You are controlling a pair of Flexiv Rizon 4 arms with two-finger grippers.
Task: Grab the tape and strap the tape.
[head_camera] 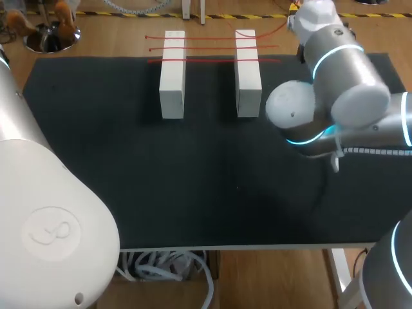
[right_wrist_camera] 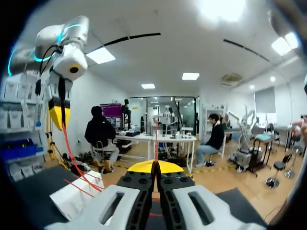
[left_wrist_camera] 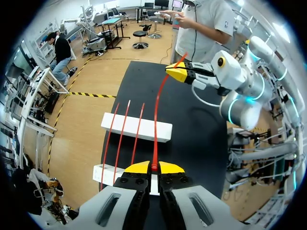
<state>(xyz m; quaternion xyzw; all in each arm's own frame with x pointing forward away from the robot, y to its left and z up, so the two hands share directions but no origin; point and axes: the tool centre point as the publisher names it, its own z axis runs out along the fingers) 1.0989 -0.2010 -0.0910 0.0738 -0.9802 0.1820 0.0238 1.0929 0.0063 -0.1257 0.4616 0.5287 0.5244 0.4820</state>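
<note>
Red tape (head_camera: pixel 209 60), two white blocks (head_camera: pixel 172 74), black table (head_camera: pixel 193 180)

Left claw (left_wrist_camera: pixel 153 167), right claw (right_wrist_camera: pixel 154 166): both pinched tight on tape (left_wrist_camera: pixel 157 115).

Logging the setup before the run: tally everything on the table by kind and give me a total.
White blocks: 2
Red tapes lying across both blocks: 3
Red tape held between the left fingers and right fingers: 1
Total: 6
</note>
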